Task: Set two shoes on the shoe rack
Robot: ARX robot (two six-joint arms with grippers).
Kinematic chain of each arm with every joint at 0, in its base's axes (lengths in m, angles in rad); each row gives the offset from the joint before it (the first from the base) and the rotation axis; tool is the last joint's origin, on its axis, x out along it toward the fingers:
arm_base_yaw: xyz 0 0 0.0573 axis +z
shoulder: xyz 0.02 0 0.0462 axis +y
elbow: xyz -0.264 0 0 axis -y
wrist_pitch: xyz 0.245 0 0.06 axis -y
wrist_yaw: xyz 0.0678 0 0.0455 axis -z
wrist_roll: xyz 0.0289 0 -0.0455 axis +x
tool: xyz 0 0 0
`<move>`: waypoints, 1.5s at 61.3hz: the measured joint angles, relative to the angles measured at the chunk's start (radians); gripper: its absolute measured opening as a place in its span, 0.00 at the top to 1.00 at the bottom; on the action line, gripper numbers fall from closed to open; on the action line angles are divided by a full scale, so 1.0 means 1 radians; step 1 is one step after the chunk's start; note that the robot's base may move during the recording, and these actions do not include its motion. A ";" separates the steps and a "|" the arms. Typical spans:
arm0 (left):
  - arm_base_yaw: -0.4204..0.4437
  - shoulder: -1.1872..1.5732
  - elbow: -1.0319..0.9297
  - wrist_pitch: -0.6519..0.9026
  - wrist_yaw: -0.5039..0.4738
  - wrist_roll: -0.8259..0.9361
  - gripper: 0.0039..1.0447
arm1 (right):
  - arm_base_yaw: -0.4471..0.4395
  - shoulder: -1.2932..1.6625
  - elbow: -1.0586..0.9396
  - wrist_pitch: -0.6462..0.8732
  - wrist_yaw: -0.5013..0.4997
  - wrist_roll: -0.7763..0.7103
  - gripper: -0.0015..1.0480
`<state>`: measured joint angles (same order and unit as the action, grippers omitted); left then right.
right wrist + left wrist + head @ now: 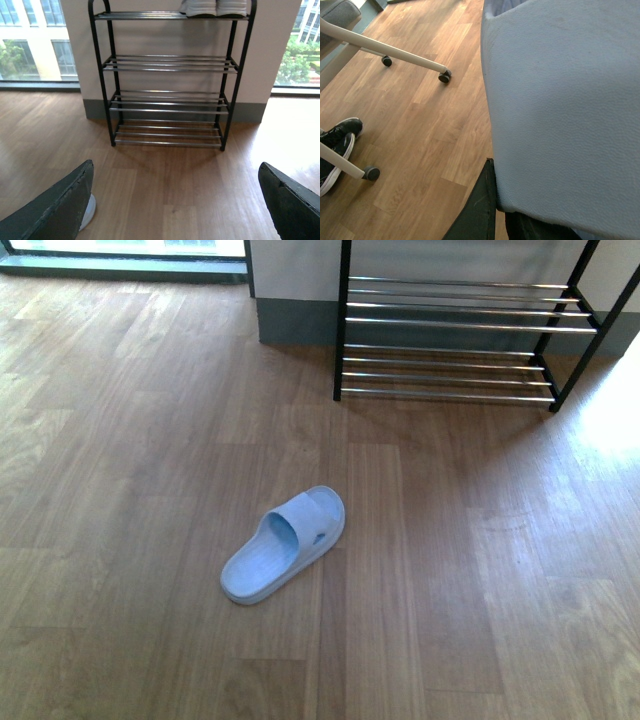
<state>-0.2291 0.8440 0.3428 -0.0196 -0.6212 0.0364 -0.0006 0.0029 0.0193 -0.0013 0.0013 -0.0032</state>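
Observation:
The shoe rack (450, 326) stands against the wall at the far right, with black side frames and chrome bars. In the right wrist view the shoe rack (170, 60) carries two shoes (212, 7) with thick white soles on its top tier; only their lower parts show. A pale blue slide slipper (285, 545) lies on the floor in front of the rack. My left gripper (500, 210) is shut on another pale blue slide slipper (560, 100), which fills much of its view. My right gripper (175, 210) is open, facing the rack, with bare floor between its fingers.
Wooden floor throughout. White chair legs with casters (444, 76) and black sneakers (335, 145) show in the left wrist view. A pale rounded edge (88, 212) peeks out beside one right finger. Windows flank the wall behind the rack.

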 joint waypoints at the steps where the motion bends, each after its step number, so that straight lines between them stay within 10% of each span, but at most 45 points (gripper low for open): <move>1: 0.000 0.000 0.000 0.000 0.000 0.000 0.99 | 0.000 0.000 0.000 0.000 0.000 0.000 0.09; 49: 0.001 0.000 -0.001 0.000 0.000 0.000 0.99 | 0.000 0.001 0.000 0.000 -0.005 0.000 0.09; 53: 0.001 0.001 -0.001 0.000 -0.001 0.000 0.99 | -0.040 0.051 0.004 0.008 -0.148 -0.035 0.09; 57: 0.001 0.000 -0.001 0.000 -0.001 0.000 0.99 | -0.050 0.251 0.003 0.162 -0.229 -0.057 0.09; 73: 0.000 0.000 -0.001 0.000 0.000 0.000 0.99 | 0.110 1.322 0.166 0.970 0.042 -0.119 0.09; 92: 0.000 0.000 -0.001 0.000 0.000 0.000 0.99 | 0.191 2.157 0.483 1.104 0.142 -0.170 0.09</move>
<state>-0.2291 0.8444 0.3416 -0.0196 -0.6216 0.0364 0.1902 2.1601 0.5026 1.1027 0.1432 -0.1734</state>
